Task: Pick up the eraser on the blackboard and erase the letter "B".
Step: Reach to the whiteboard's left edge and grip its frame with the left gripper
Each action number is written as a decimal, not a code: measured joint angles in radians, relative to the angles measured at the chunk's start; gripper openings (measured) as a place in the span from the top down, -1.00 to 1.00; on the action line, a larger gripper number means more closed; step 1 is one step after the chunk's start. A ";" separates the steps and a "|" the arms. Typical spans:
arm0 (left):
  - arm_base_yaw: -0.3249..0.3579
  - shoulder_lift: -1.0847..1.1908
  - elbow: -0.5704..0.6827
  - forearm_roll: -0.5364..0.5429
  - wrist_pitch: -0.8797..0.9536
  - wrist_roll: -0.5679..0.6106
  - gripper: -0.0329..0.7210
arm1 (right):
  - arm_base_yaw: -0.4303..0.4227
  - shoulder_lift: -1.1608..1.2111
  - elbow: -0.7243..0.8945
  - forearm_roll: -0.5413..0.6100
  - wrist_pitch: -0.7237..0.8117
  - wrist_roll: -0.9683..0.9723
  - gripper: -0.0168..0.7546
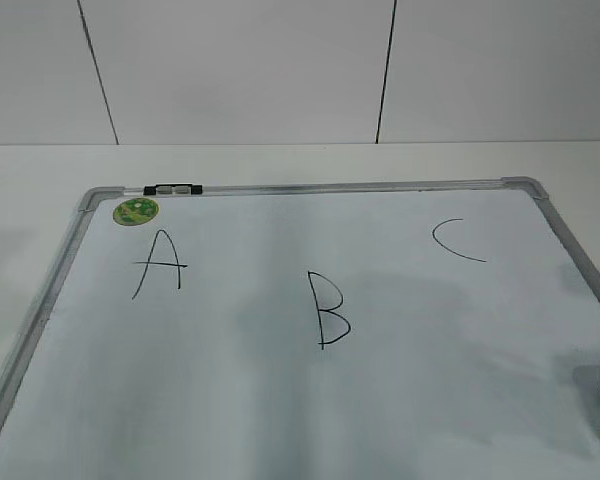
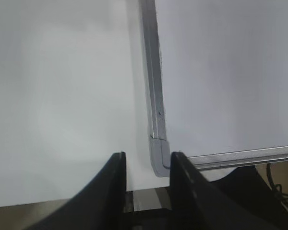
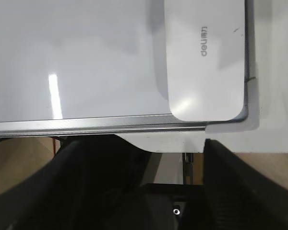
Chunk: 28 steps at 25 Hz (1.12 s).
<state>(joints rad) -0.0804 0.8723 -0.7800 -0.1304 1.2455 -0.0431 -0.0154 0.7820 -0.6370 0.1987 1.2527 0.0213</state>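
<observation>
eraser (image 3: 206, 57): lies flat in a near corner of the blackboard (image 1: 280, 400), tucked against the frame on two sides; it sits just ahead of the right gripper (image 3: 168, 158), a little toward its right finger; in the exterior view only a sliver shows at the right edge

eraser axis: long axis runs straight away from the right fingers, parallel to the frame edge beside it; rounded short end faces the fingers; the grey lettering runs along that same axis

right fingers: spread wide with nothing between them, hanging short of the board's near rail

left fingers: a gap shows between the dark tips of the left gripper (image 2: 146, 165), nothing held; they frame the opposite near corner cap of the board, the bare surface (image 2: 57, 96) ahead to their right

letter "B" (image 1: 328, 310): mid-board, well ahead of both sets of fingers, between the "A" (image 1: 160, 262) and the "C" (image 1: 458, 240)

risk, grasp: the frame hugs the eraser's outer long side; I'd guess a finger could land on the rail instead of beside the block; a low flat block may also slip

risk, wipe: a sweep too broad could smear the neighbouring letters
</observation>
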 joint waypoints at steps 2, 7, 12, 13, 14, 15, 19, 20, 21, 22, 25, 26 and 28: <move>0.000 0.093 -0.021 -0.015 -0.017 -0.001 0.28 | 0.000 0.057 0.000 -0.033 -0.004 -0.015 -0.56; 0.000 0.307 -0.122 -0.037 -0.082 -0.002 0.28 | 0.000 0.142 -0.001 -0.104 -0.012 -0.021 -0.56; 0.000 0.532 -0.264 -0.025 -0.116 -0.002 0.28 | 0.000 0.183 -0.001 -0.120 -0.019 -0.028 -0.56; 0.000 0.576 -0.287 -0.018 -0.122 -0.002 0.28 | 0.000 0.188 -0.001 -0.120 -0.021 -0.029 -0.56; 0.000 0.610 -0.314 -0.013 -0.124 -0.002 0.28 | 0.000 0.192 -0.001 -0.120 -0.023 -0.031 -0.56; 0.000 0.647 -0.338 -0.004 -0.129 -0.002 0.28 | 0.000 0.194 -0.001 -0.120 -0.025 -0.031 -0.56; 0.000 0.770 -0.418 0.009 -0.136 0.008 0.28 | 0.000 0.197 -0.021 -0.122 -0.025 -0.033 -0.56; 0.000 0.798 -0.435 0.009 -0.137 0.010 0.28 | 0.000 0.197 -0.031 -0.122 -0.025 -0.033 -0.56; 0.000 0.824 -0.449 0.009 -0.137 0.012 0.28 | 0.000 0.197 -0.044 -0.122 -0.025 -0.033 -0.56; 0.000 0.846 -0.464 0.011 -0.138 0.015 0.28 | 0.000 0.197 -0.054 -0.122 -0.025 -0.033 -0.56; -0.013 0.913 -0.494 0.030 -0.143 0.016 0.28 | 0.000 0.199 -0.083 -0.122 -0.025 -0.033 -0.56; -0.020 0.934 -0.501 0.040 -0.148 0.016 0.28 | 0.000 0.202 -0.087 -0.122 -0.025 -0.033 -0.56; -0.033 0.970 -0.506 0.047 -0.158 0.018 0.28 | 0.000 0.208 -0.091 -0.122 -0.025 -0.033 -0.56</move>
<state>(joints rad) -0.1132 1.8423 -1.2855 -0.0838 1.0876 -0.0251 -0.0154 0.9904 -0.7275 0.0766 1.2280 -0.0118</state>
